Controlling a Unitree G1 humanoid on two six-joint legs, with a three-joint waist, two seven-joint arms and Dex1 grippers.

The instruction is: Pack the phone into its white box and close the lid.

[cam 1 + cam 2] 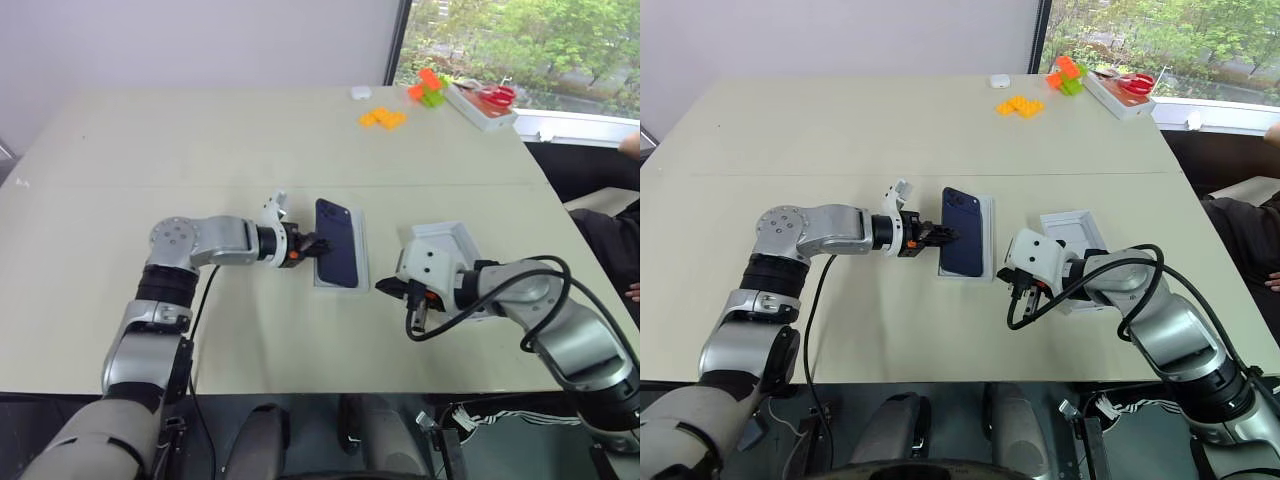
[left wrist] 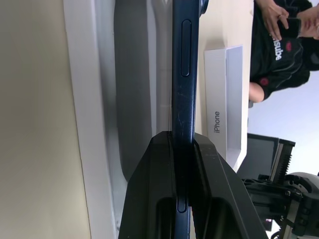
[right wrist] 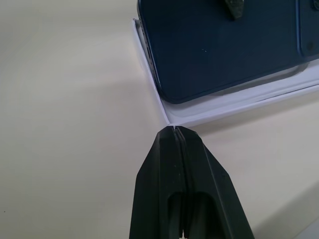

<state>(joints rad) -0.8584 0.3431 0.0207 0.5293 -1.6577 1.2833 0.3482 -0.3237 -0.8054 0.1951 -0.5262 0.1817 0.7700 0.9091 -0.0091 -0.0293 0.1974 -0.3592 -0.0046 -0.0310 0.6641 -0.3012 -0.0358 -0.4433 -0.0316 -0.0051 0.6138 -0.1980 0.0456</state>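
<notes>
From the head cameras, a pale table (image 1: 120, 200) filled the scene. Near its middle the white box (image 1: 362, 262) lay flat, and the phone (image 1: 337, 255), dark navy with its camera bump toward 12 o'clock, sat over it, tipped up along one long side. The left gripper (image 1: 318, 246) reached in from 9 o'clock, its black fingers pinched on the phone's long edge. At 3 o'clock from the box, the right gripper (image 1: 385, 287) hovered low over the table near the box's near right corner, fingers pressed together and holding nothing. Just behind that arm lay the lid (image 1: 1072, 232), open side up. At the far edge, around 1 o'clock, sat orange blocks (image 1: 383, 118), orange and green blocks (image 1: 428, 88), a small white item (image 1: 361, 93) and a white tray with red scissors (image 1: 490, 98).

The left wrist camera looked along the phone's thin edge, clamped between both fingers (image 2: 149, 199), with the box's white wall running alongside. Beyond lay the lid, open side up, printed "iPhone", and past it a person in a dark top (image 2: 279, 50).

The right wrist camera showed the shut fingertips (image 3: 174, 149) almost touching the box's corner, the phone resting partly inside the box, raised at one side.
</notes>
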